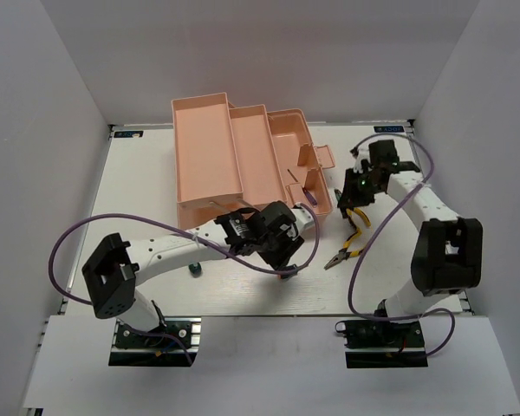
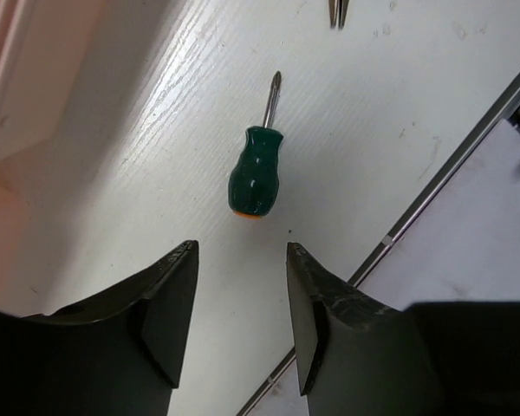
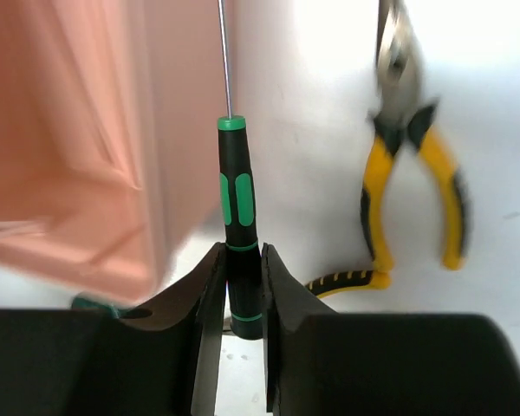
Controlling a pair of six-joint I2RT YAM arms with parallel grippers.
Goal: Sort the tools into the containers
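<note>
You can see the thin dark green screwdriver (image 3: 237,204) in the right wrist view. The right gripper (image 3: 240,290) is clamped on its handle and its shaft lies close beside the salmon toolbox (image 3: 69,139), with yellow-and-black pliers (image 3: 413,173) on the table nearby. The left wrist view shows a stubby green screwdriver (image 2: 256,178) lying flat just ahead of the left gripper (image 2: 243,295), whose jaws stand apart, holding nothing. Bare table (image 2: 373,104) surrounds it, and the table's edge runs near its right.
</note>
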